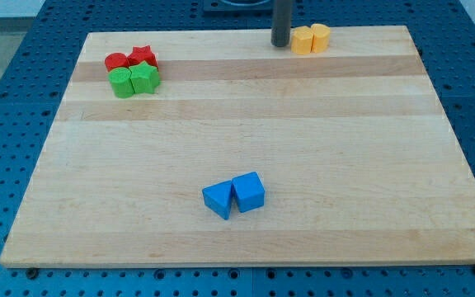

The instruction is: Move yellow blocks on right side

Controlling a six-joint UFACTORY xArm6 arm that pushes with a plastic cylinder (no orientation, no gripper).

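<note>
Two yellow blocks sit side by side near the view's top edge of the wooden board, right of centre: a yellow hexagonal block and a rounded yellow block (303, 40) touching it on its right. My tip (281, 44) stands just left of the yellow hexagonal block, very close to it or touching it; I cannot tell which.
A red round block (116, 61) and a red star block (143, 56) sit at the top left, with a green round block (123, 82) and a green star block (145, 78) just below them. Two blue blocks (218, 200) (248, 191) touch near the bottom centre. The wooden board (246, 124) lies on a blue perforated table.
</note>
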